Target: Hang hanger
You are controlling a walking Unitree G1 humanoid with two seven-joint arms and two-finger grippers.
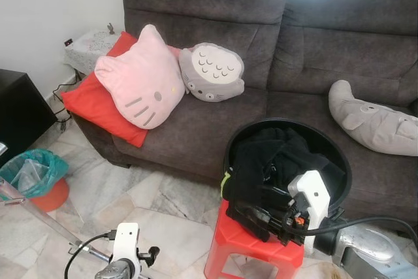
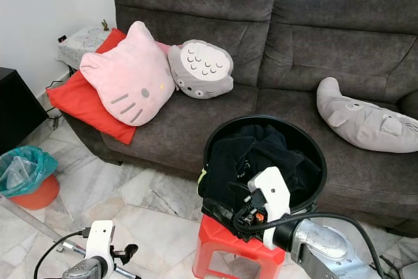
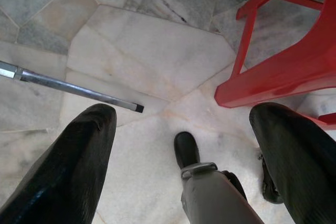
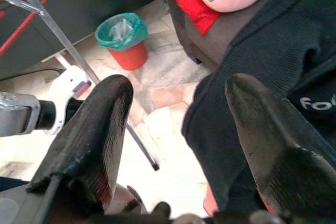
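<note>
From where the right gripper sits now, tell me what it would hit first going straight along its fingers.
Most likely the black clothing draped over the basket: the open right gripper points along its edge, marble floor beyond. Depth is unclear.

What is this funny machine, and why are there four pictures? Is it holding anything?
It is a walking robot with two silver arms, each ending in a gripper: two long black fingers. Two pictures come from the cameras in its head, looking down at a grey sofa with a pink cat cushion, a grey owl cushion and a red pillow. In front stands a red stool carrying a black basket full of dark clothes.

The other two pictures come from cameras on its wrists. The right gripper is open beside the dark clothes, holding nothing. The left gripper is open above the marble floor, near a metal rod. A small bin with a green bag stands nearby.
</note>
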